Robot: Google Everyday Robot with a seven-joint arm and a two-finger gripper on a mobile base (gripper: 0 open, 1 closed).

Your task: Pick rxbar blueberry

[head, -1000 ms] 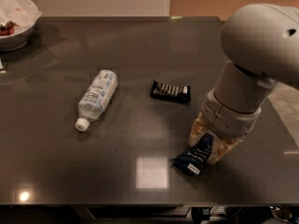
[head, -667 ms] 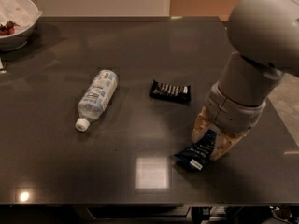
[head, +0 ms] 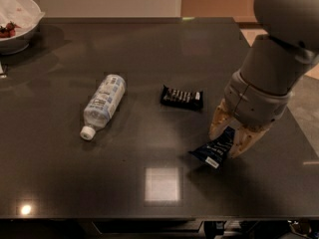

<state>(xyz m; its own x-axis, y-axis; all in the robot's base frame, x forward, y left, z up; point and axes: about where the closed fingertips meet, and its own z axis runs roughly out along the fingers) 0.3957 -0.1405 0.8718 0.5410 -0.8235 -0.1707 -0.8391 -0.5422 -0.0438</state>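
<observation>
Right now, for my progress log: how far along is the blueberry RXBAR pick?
Done: the gripper is at the front right of the table, fingers closed on the rxbar blueberry. In hand: the bar is tilted, white-label end lowest. Left: lifting it higher.

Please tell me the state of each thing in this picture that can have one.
Flat dark blue snack-bar wrapper: tilted, held by the gripper.
Two-finger gripper: shut on that wrapper, over the dark table's right front.
Clear plastic bottle: lying on its side, white cap on.
Black bar wrapper: lying flat, untouched.
White bowl: upright, red food inside.
</observation>
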